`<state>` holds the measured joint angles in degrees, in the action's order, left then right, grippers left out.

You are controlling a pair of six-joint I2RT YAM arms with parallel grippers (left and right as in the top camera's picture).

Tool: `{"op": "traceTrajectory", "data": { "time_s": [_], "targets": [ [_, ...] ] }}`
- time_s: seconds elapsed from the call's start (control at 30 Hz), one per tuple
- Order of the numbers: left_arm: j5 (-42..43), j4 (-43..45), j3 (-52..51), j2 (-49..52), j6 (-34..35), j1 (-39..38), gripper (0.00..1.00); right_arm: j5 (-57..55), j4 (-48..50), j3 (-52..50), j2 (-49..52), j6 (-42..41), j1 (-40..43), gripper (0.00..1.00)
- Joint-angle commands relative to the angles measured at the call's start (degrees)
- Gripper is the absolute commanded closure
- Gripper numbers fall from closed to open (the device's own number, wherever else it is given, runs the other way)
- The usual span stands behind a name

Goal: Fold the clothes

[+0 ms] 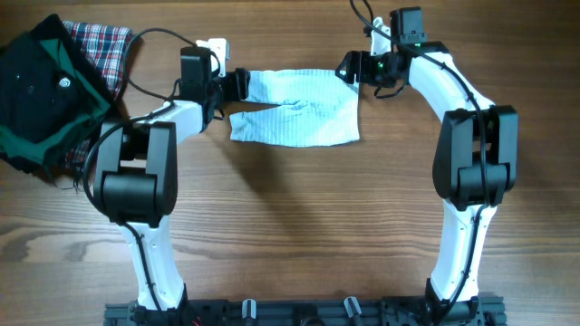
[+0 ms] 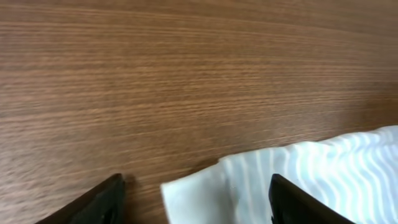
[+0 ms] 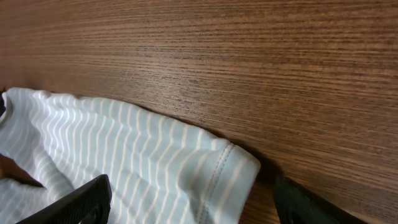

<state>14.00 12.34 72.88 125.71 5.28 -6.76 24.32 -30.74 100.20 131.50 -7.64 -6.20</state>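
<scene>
Overhead view of a wooden desk (image 1: 290,226) with two white arms (image 1: 152,263) reaching from the near edge toward the far edge. Near the middle of the far edge, spread flat: the clothes (image 1: 294,107), one small garment in pale blue and white fine stripes, slightly rumpled across its centre. At its far left corner, the left gripper (image 1: 237,84), low over the cloth. At its far right corner, the right gripper (image 1: 349,68), also low. From the left wrist camera, left fingers (image 2: 99,202) spread wide, a corner of striped cloth lying on the wood between them, not pinched. From the right wrist camera, right fingers (image 3: 311,205) likewise held apart, the stitched hem corner of the garment between them, nothing gripped. In the far left corner of the desk, well apart from the striped garment, a black-and-green garment (image 1: 41,91) heaped partly over a red plaid cloth (image 1: 100,45).
</scene>
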Motion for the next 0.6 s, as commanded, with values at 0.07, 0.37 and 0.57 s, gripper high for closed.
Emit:
{"op": "traceTrajectory", "data": {
  "time_s": [0.07, 0.37, 0.57],
  "targets": [
    [3.37, -0.55, -0.24, 4.42, 1.42, -2.08, 0.28, -0.59, 0.31, -0.37, 1.46, -0.02, -0.37, 0.16],
    [3.32, -0.59, -0.24, 4.44, 1.38, -2.99, 0.47, -0.59, 0.26, -0.37, 1.46, 0.00, -0.37, 0.23],
    [1.73, -0.50, -0.24, 4.44, 1.42, -2.86, 0.96, -0.57, 0.22, -0.37, 1.46, 0.13, -0.37, 0.64]
  ]
}}
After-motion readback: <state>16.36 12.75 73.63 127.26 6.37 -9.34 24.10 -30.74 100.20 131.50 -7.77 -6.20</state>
